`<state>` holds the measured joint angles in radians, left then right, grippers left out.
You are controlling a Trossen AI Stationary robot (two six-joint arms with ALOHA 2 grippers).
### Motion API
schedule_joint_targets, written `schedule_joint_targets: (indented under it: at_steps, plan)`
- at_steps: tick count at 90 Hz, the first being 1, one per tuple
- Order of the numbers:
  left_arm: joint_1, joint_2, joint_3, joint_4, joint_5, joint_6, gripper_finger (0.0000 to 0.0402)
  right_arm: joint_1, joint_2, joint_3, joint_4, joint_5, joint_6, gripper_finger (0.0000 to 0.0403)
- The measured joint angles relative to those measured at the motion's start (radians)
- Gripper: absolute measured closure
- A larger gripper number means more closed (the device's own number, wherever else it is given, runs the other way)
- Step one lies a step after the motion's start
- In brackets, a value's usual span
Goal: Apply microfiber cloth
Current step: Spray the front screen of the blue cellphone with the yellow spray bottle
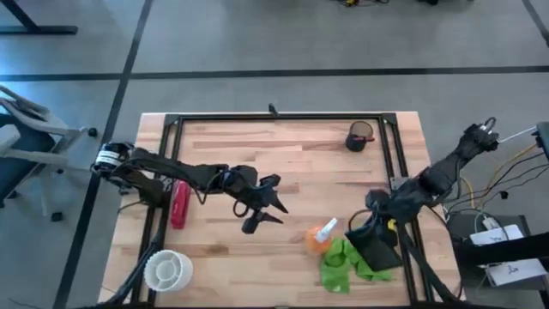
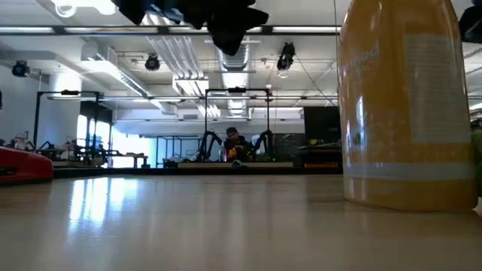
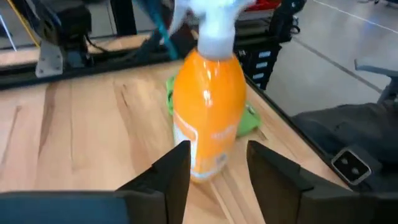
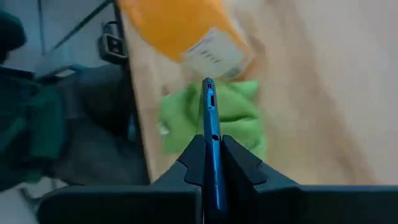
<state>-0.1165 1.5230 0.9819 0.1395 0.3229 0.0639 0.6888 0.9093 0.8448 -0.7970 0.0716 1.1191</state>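
Spanning most of the high view, a pale wooden butcher-block table (image 1: pixel 257 146) edged by a black metal frame carries everything in play. Reaching in from the frame's left, the dark left arm holds its left gripper (image 1: pixel 268 206) above the centre of the table, fingers (image 3: pixel 177 171) spread apart with nothing between them, aimed at an orange plastic spray bottle with a white trigger head (image 1: pixel 319 236) just right of centre. From the right edge, the right gripper (image 1: pixel 371 225) is clamped on a dark flat rectangular tablet (image 1: pixel 377 249), gripped by its thin edge in the right wrist view. At lower right of the frame, the bright lime-green microfiber cloth (image 1: pixel 343 264) lies crumpled on the wood, touching the bottle's base and partly tucked beneath the tablet. A red elongated object (image 1: pixel 179 204) rests at the left side, a white round ribbed container (image 1: pixel 167 269) at lower left, and a small dark cup (image 1: pixel 358 137) at upper right.
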Motion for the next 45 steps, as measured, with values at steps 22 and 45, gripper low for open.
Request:
schedule_joint_targets:
  at_steps: [22,45]
  plan:
    - [-0.007,0.025,-0.117,0.199,0.0,-0.059,0.0283,0.031,0.193,0.0,0.049,-0.09,0.13,0.0394]
    - [-0.008,0.014,-0.217,0.359,0.0,-0.105,0.0285,0.007,0.344,0.044,0.113,-0.226,0.114,0.0394]
